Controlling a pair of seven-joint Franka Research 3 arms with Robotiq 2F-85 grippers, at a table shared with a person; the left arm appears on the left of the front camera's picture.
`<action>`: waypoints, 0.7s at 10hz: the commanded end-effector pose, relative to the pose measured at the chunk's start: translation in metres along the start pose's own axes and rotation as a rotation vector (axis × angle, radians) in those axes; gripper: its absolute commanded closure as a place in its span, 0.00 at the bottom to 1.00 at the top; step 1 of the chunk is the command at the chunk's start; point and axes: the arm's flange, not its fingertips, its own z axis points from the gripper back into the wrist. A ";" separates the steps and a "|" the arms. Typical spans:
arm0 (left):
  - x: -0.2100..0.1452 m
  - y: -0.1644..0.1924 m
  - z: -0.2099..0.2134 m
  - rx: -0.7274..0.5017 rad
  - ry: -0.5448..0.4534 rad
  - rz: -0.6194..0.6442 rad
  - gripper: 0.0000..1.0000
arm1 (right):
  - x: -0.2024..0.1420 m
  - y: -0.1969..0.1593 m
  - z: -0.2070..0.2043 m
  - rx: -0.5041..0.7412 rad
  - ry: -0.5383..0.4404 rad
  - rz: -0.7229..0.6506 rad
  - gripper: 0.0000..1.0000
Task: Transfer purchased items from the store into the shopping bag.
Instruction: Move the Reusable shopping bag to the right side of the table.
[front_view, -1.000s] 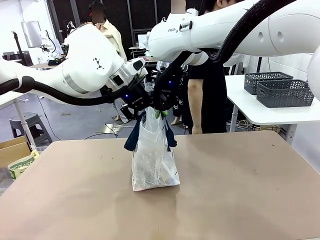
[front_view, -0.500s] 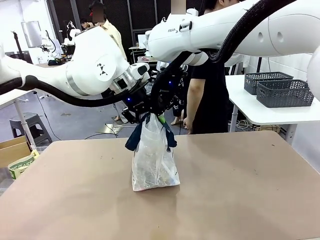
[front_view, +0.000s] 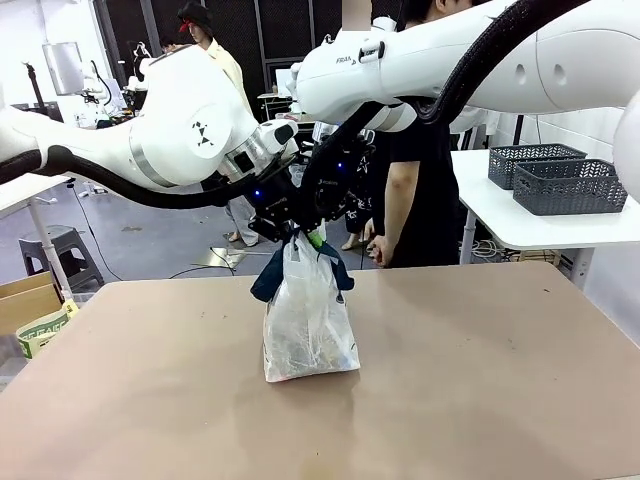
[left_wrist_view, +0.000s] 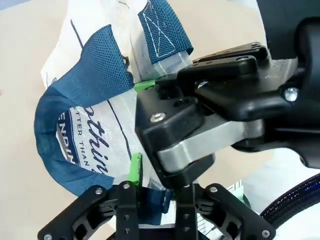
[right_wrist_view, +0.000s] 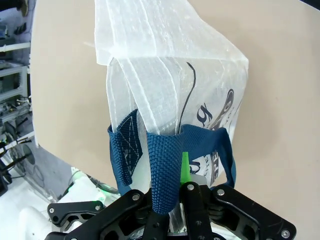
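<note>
My left pincer and my right pincer met at the mouth of the shopping bag, each one clamped on part of its top.

1. Change. Over the preceding second my left arm had rolled and shifted slightly toward the right pincer, so the two heads stood almost touching above the bag. The bag's base had not moved on the worktop. I judged this to mean the mouth was being gathered or held up, not opened wide; no item was seen entering it.

2. Right pincer. The fingers were nearly together, pinching a navy strap handle with the translucent wall behind it. One green pad showed beside the strap.

3. Left pincer. The fingers were close together on the bag's printed wall and a fold of navy strap. The right pincer's black body lay directly ahead, near contact.

4. Bag position. It stood upright near the worktop's middle, top drawn up to a peak, handles drooping on both sides.

5. Surroundings. A person stood at the far edge, hands apart from the bag.
</note>
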 end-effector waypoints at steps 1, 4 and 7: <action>-0.002 0.006 0.005 0.027 -0.018 0.021 1.00 | 0.001 -0.004 0.005 0.034 0.016 0.013 1.00; -0.004 0.008 0.007 0.037 -0.016 0.013 1.00 | 0.001 -0.006 0.009 0.039 0.009 0.011 1.00; -0.006 0.009 0.015 0.047 -0.029 0.004 1.00 | 0.000 -0.008 0.008 0.050 0.006 0.050 1.00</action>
